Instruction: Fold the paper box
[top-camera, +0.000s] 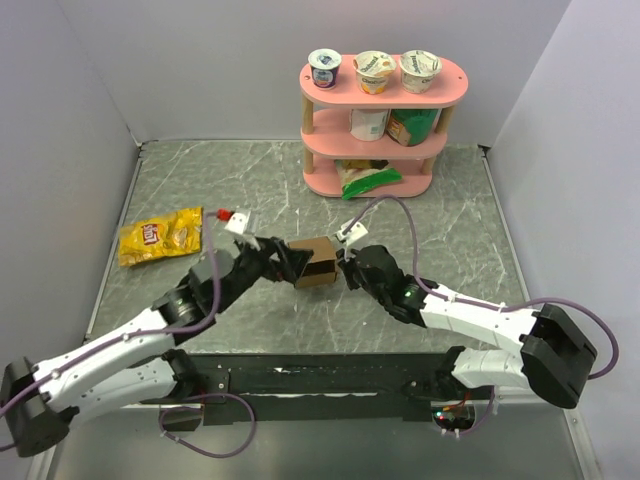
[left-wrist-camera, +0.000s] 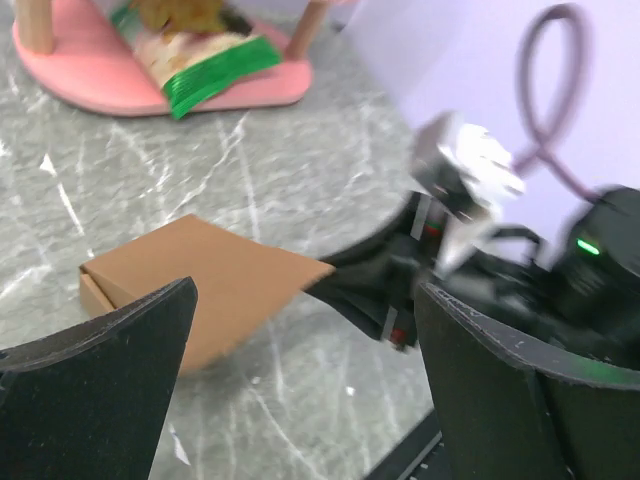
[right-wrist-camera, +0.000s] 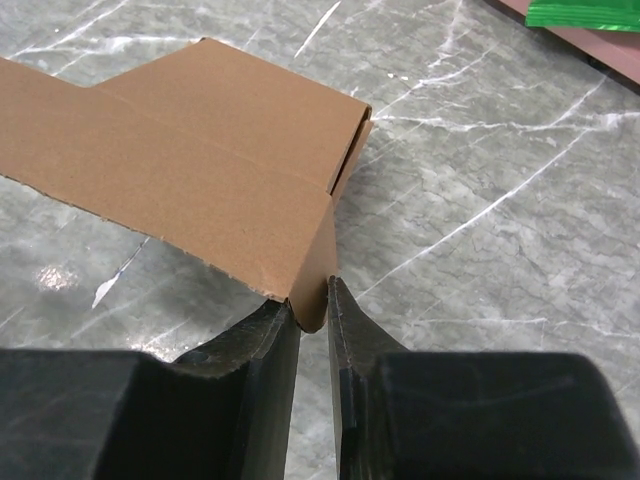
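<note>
The paper box (top-camera: 318, 262) is found near the middle of the table (top-camera: 200, 180), between the two hands. It is judged to be light, thin and fairly stiff, easily creased and easily slid on the smooth surface. A hold is best taken at a flap's edge, close to a crease. The right hand (right-wrist-camera: 312, 305) is reached low over the table, its jaws narrowed onto the lower corner of a side flap. The left hand (left-wrist-camera: 305, 300) is spread wide at the box's opposite side, and nothing is gripped by it.
</note>
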